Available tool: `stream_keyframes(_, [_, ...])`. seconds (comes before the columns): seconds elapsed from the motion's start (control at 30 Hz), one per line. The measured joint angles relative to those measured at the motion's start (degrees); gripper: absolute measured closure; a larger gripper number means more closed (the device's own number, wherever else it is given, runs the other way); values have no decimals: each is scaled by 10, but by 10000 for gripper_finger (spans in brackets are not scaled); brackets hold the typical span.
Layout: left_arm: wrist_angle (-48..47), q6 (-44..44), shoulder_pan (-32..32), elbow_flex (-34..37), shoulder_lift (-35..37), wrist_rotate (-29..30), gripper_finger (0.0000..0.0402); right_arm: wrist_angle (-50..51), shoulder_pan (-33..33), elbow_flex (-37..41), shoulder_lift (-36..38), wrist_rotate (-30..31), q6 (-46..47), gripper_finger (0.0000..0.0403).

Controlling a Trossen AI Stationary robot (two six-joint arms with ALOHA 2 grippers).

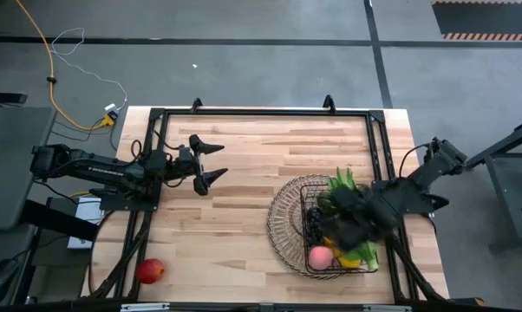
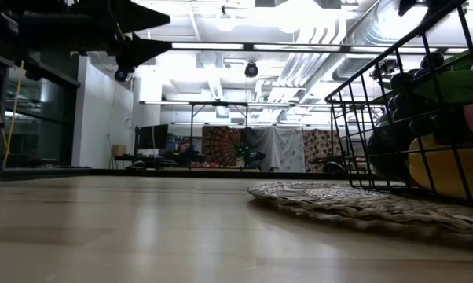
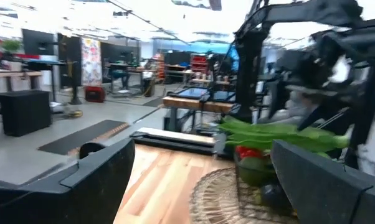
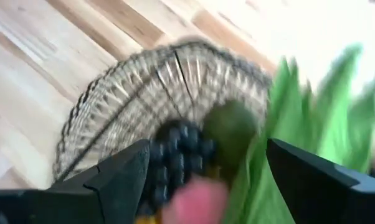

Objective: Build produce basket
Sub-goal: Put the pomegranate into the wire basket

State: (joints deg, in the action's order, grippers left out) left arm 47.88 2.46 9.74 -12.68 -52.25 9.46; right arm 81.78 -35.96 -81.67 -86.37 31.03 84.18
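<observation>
Basket of produce, right gripper open above it

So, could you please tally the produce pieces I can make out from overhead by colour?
Red apple on the table: 1
Pink peach in the dark wire basket: 1
Dark grape bunch: 1
Green leafy bunch: 1
Yellow piece: 1
Dark green round piece: 1
Total: 6; others are hidden beneath the right arm.

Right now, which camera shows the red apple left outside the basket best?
The high view: the red apple lies alone on the table's near-left corner, far from the basket, and the left hand hovers beyond it. The low view and both wrist views don't show it.
</observation>
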Motion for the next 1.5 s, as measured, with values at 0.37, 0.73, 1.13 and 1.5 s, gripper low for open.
stream_keyframes(0.37, [-16, 59, 0, -10, 0, -118, 39, -222, 220, 0, 0, 17, -495, 89])
stream_keyframes(0.73, [-33, 41, 0, -10, 2, -108, 39, -701, 393, 250, 21, -225, -752, 89])
stream_keyframes(1.13, [-35, -18, 0, -10, 2, -37, 39, -1247, 442, 430, 23, -359, -804, 89])
stream_keyframes(1.5, [-35, -32, 0, -10, 2, -41, 39, -1241, 442, 432, 23, -360, -816, 89])
